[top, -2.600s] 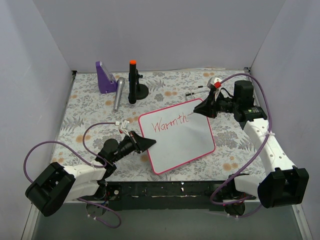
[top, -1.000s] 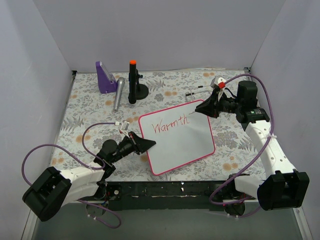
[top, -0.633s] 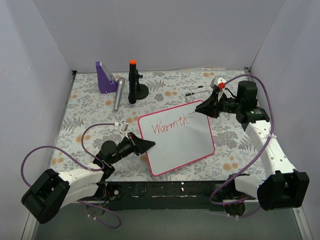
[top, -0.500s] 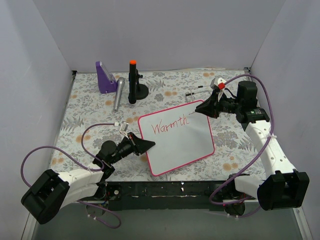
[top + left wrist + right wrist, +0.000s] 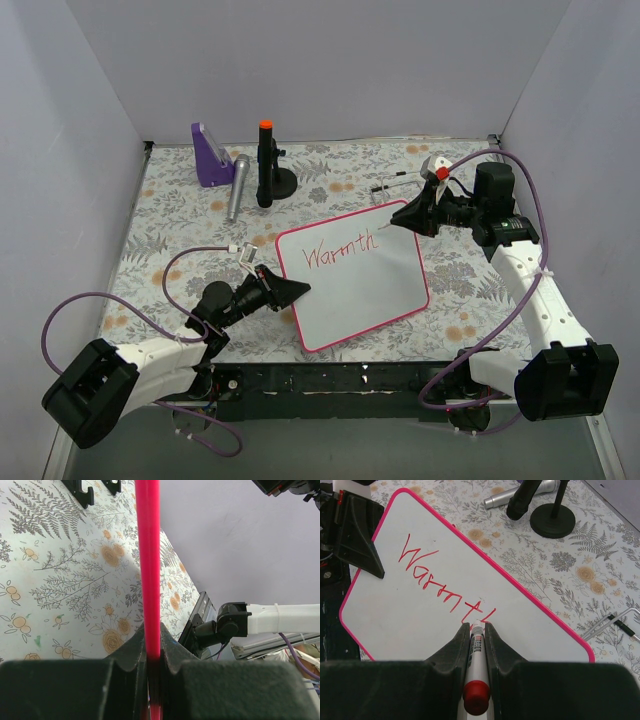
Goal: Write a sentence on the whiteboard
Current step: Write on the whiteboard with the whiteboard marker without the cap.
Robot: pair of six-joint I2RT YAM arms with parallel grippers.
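The whiteboard [image 5: 365,295], pink-framed, is held tilted above the floral cloth. The sentence [image 5: 340,251] is red script reading "Warmth" near its upper edge, also plain in the right wrist view as the sentence [image 5: 437,582]. My right gripper [image 5: 397,222] is shut on a red-capped marker [image 5: 476,665], whose tip is just off the board near the last letter. My left gripper [image 5: 296,289] is shut on the board's left edge. In the left wrist view the pink frame [image 5: 148,555] runs straight up from between the closed left gripper [image 5: 151,630].
At the back left stand a purple holder [image 5: 211,155], a silver cylinder [image 5: 237,187] and a black stand with an orange top [image 5: 266,160]. A thin metal rod [image 5: 393,184] lies behind the board. Grey walls close in three sides.
Since the earliest frame the right arm has shifted slightly right and the left arm's base link has swung a little. Over the last second nothing has visibly moved.
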